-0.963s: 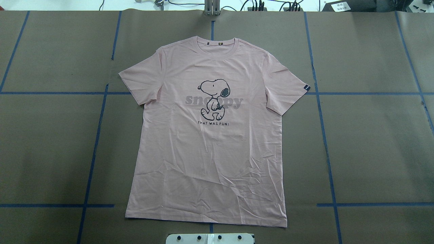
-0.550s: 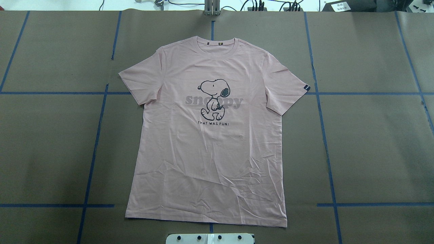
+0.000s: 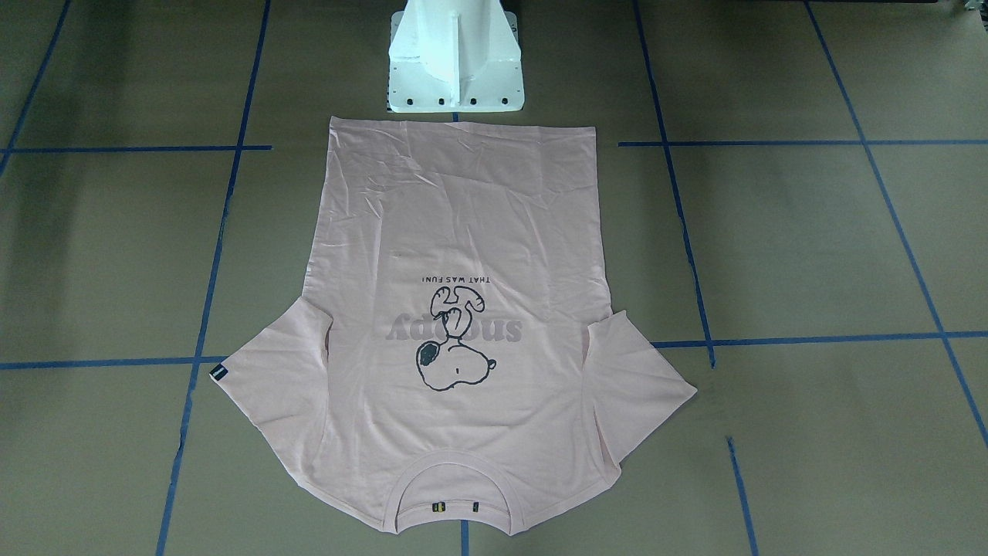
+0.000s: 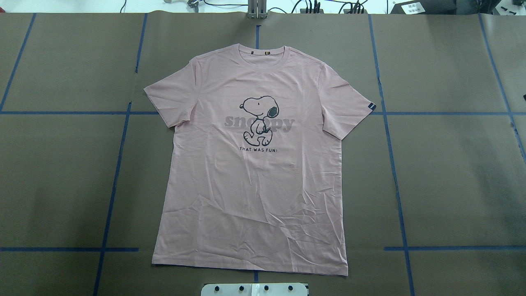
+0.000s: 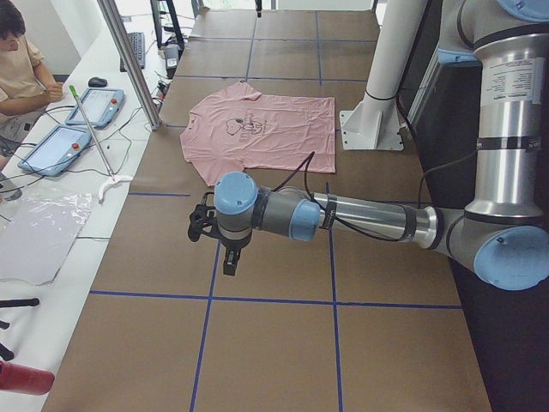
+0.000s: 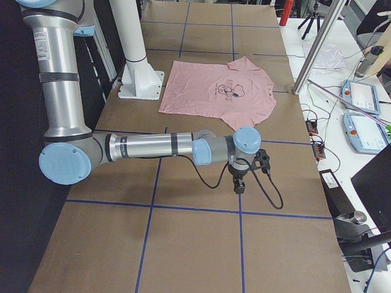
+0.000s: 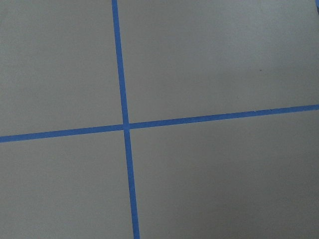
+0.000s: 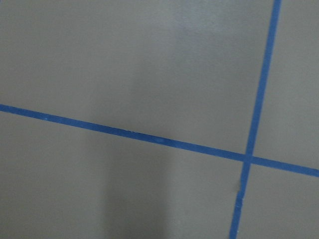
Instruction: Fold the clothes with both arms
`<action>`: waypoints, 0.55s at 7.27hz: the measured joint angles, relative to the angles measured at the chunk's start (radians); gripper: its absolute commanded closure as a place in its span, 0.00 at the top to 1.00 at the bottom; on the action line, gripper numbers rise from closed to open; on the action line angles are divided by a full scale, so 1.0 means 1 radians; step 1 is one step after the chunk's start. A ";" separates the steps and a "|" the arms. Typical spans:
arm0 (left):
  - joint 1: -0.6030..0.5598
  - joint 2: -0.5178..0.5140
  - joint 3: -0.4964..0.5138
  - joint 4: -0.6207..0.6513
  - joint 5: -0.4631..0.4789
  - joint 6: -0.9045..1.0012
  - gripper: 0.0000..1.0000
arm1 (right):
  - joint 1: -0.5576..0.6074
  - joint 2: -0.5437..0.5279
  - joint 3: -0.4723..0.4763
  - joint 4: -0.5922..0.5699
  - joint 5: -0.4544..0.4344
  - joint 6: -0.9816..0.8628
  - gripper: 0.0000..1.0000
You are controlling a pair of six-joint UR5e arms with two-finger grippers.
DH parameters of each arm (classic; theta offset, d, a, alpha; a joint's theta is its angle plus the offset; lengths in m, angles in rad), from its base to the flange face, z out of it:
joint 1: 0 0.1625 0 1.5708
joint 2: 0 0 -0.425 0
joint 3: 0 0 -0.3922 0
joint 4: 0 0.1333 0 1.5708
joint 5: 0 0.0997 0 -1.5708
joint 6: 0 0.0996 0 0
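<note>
T-shirt (image 4: 250, 185) lies flat on the bench (image 4: 452, 185); left end effector (image 5: 230, 262) and right end effector (image 6: 239, 185), aperture indiscernible, should grasp symmetrically.

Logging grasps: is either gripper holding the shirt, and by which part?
Neither: the T-shirt lies flat, unheld; the left gripper and right gripper hang apart from it.

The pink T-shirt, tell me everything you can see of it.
The T-shirt is pale pink, seemingly soft knit, short-sleeved, with a ribbed round collar. It lies flat, unfolded, front up on the brown table, collar away from the robot, hem near the white base. The chest bears a black cartoon dog over grey "snoopy" lettering and "THAT WAS FUN!". One sleeve carries a small dark tag. The lower half is creased. Only the table touches it.
</note>
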 measured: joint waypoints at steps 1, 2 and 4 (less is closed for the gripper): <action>0.004 -0.005 0.004 -0.006 0.000 -0.001 1.00 | -0.080 0.067 -0.009 0.001 -0.009 0.099 1.00; 0.010 -0.007 0.010 -0.033 -0.002 -0.001 1.00 | -0.149 0.147 -0.032 0.001 -0.021 0.203 1.00; 0.014 0.000 0.027 -0.112 -0.049 -0.002 1.00 | -0.259 0.277 -0.122 0.094 -0.085 0.463 1.00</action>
